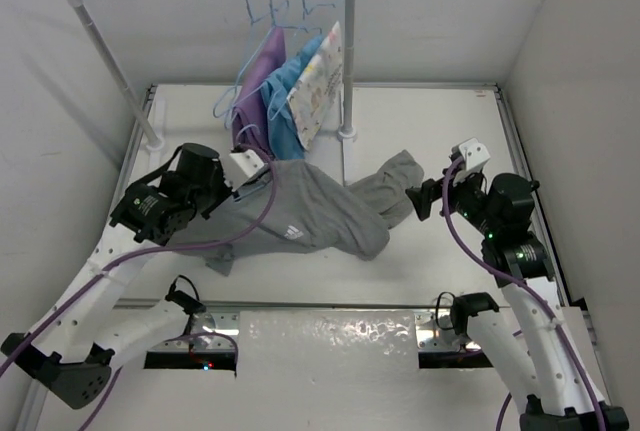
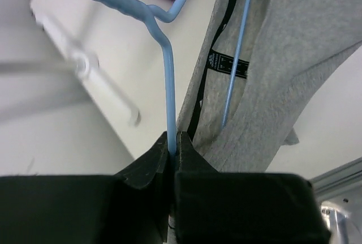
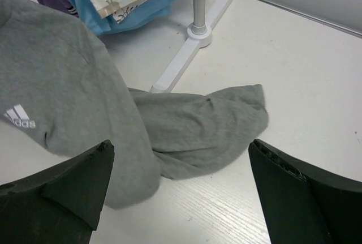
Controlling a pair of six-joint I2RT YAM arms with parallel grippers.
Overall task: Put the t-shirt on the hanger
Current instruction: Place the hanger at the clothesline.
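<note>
The grey t-shirt [image 1: 320, 209] is partly lifted at its collar end, and its other end trails across the table to the right. My left gripper [image 1: 258, 179] is shut on the neck of the light-blue wire hanger [image 2: 168, 80]. In the left wrist view the gripper [image 2: 174, 142] pinches the wire just below the hook, and one hanger arm runs inside the t-shirt's [image 2: 294, 46] collar past its black label. My right gripper [image 1: 424, 198] is open and empty. It hovers well above the table, just beyond the shirt's trailing end [image 3: 209, 125], with the jaws [image 3: 180, 148] spread wide.
A white clothes rack [image 1: 348, 51] stands at the back. Purple [image 1: 255, 76], light-blue [image 1: 285, 91] and floral [image 1: 318, 81] garments hang on it from blue hangers. The rack's foot [image 3: 192, 46] lies just behind the shirt. White walls enclose the table.
</note>
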